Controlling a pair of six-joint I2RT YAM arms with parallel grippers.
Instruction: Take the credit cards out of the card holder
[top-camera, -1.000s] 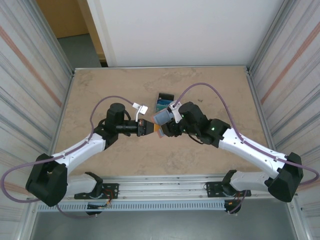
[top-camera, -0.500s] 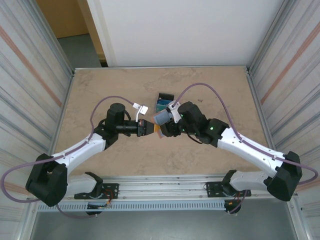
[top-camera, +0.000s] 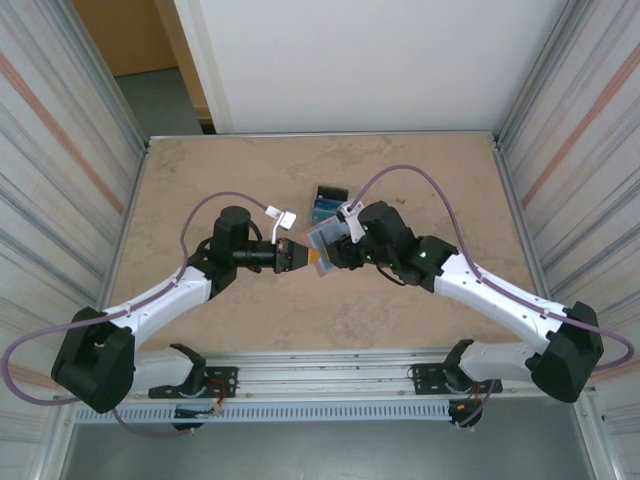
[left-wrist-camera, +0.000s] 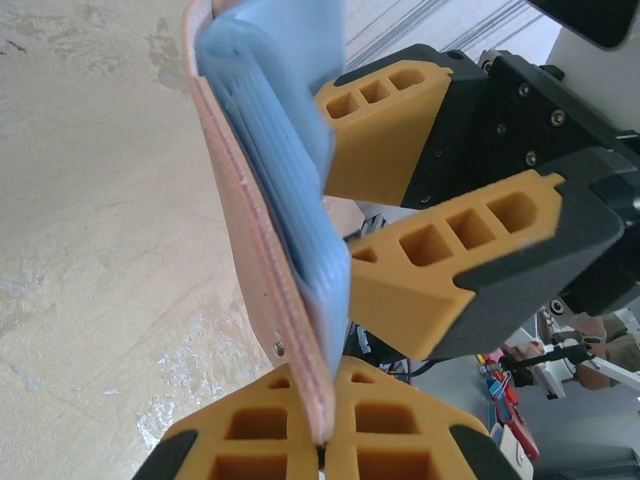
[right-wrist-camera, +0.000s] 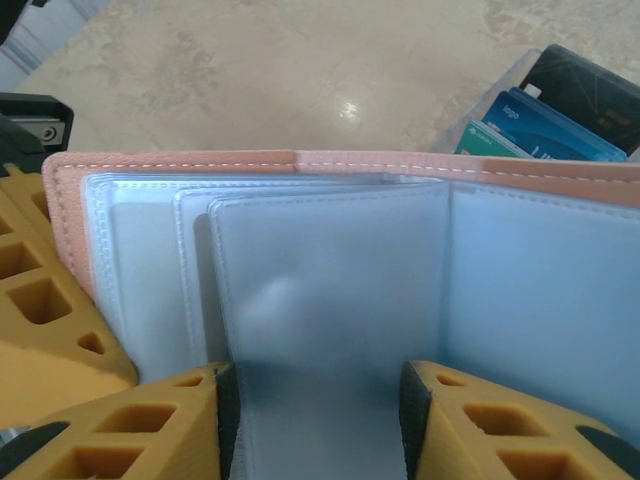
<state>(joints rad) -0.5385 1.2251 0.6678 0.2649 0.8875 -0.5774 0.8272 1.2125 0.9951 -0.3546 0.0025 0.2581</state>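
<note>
Your left tool (left-wrist-camera: 322, 446) is pinching the salmon edge of the card holder (left-wrist-camera: 262, 250), which is held on edge above the middle of the desk (top-camera: 200, 170). Your right tool (right-wrist-camera: 310, 400) has its jaws spread, with one of the holder's clear pockets between them. The credit cards (right-wrist-camera: 545, 125), teal, blue and black, lie just beyond, toward the far edge.

Credit cards (top-camera: 325, 205) lie on table (top-camera: 220, 170) behind card holder (top-camera: 320, 238).
</note>
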